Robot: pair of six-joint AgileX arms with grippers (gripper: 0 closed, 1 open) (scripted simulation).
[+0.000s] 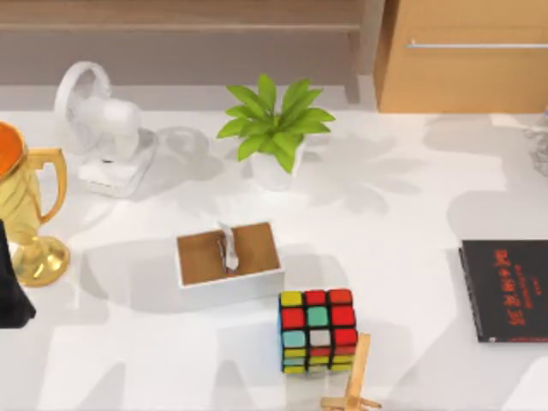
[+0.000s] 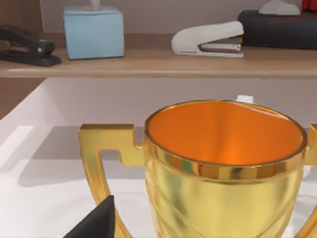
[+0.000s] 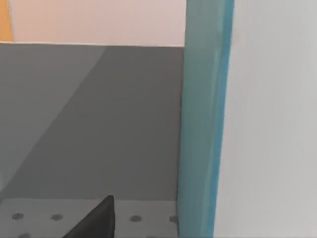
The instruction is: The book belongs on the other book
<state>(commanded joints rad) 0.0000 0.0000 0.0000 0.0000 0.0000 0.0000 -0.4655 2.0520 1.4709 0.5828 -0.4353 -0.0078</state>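
So the teal book is right up against my right wrist camera: a plain teal-blue cover seen nearly edge-on, standing as a vertical band, with a broad flat white area beside it that looks like the page edges. No lettering on the bit of cover I can see. Behind it there's a grey surface and a speckled light strip low down. A dark fingertip of my right gripper pokes in at the frame edge, but I honestly can't tell if the fingers are clamped on the book or spread.

The black book lies flat at the right side of the table, thin, with red characters on its cover, running off the edge of the top view.

My left arm is parked at the table's left edge, just beside the gold trophy. The left wrist camera looks straight at that trophy, orange inside, with a shelf behind carrying a blue box, a white stapler and a black stapler. Can't tell how those fingers stand either.

Elsewhere on the table: a white fan, a potted plant, a tissue box, a colour cube and a small wooden stand.
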